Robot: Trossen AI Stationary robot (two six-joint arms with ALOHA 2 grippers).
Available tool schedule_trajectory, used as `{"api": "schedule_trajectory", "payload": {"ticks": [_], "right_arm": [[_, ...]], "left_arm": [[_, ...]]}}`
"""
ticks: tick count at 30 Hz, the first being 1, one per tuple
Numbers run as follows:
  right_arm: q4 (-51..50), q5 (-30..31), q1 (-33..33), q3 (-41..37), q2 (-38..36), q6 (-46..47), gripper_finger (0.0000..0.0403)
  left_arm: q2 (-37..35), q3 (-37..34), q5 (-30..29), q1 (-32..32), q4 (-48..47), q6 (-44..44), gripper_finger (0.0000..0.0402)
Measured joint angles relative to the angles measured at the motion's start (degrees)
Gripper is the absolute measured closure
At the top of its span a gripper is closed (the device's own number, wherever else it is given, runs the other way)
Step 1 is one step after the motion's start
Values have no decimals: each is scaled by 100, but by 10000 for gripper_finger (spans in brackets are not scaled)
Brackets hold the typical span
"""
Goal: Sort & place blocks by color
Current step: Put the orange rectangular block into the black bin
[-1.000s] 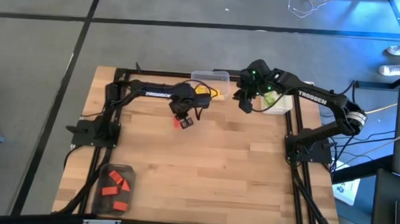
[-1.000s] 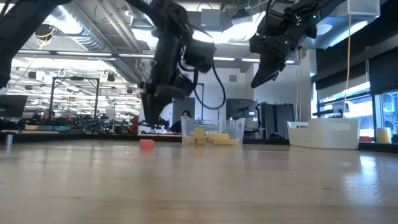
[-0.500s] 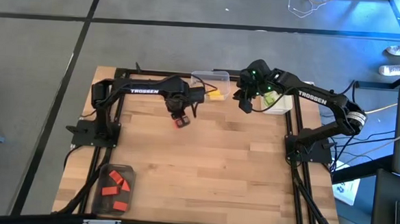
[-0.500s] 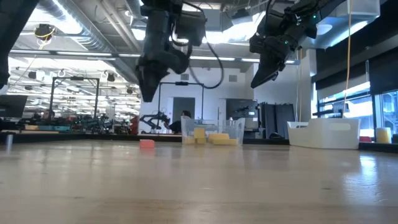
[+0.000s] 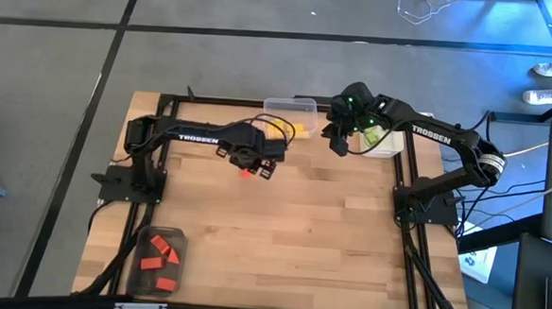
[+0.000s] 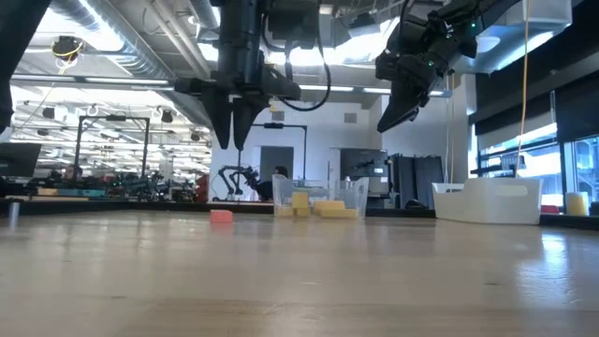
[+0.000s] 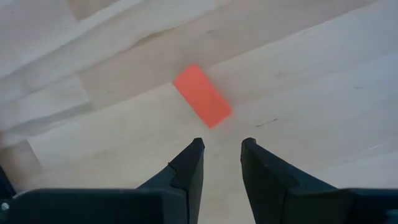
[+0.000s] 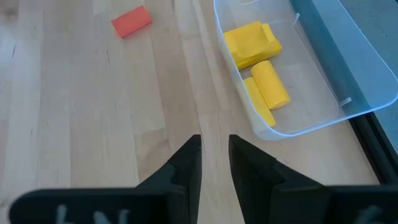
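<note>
Table (image 5: 281,240): wooden top. Clear bin (image 8: 348,81): holds yellow blocks (image 8: 255,43), ahead of the right gripper's fingers. Left gripper (image 7: 222,152): poised above the table, fingers slightly parted, gripping nothing. Right gripper (image 8: 214,149): raised, fingers narrowly parted, empty. Red block (image 7: 202,96): flat on the table, just beyond the left fingertips, apart from them.

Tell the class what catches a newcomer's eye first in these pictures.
A lone red block lies on the bare wooden table, with the left gripper hanging above it, fingers apart. Yellow blocks sit in a clear tub at the far edge, below the raised right gripper.
</note>
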Motion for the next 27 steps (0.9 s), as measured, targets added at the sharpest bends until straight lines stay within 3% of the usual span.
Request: {"api": "schedule_trajectory", "payload": {"ticks": [4, 12, 17, 27], "right_arm": [[0, -2, 0, 0, 0, 0, 321], [0, -2, 0, 0, 0, 0, 321], [0, -2, 0, 0, 0, 0, 321], [0, -2, 1, 0, 0, 0, 321]], "left_arm": [[0, 0, -287, -97, 1, -119, 305], [0, 0, -520, 22, 3, -1222, 305], [0, 0, -370, 93, -45, -2442, 300], [173, -1, -304, 169, -74, -2923, 236]]}}
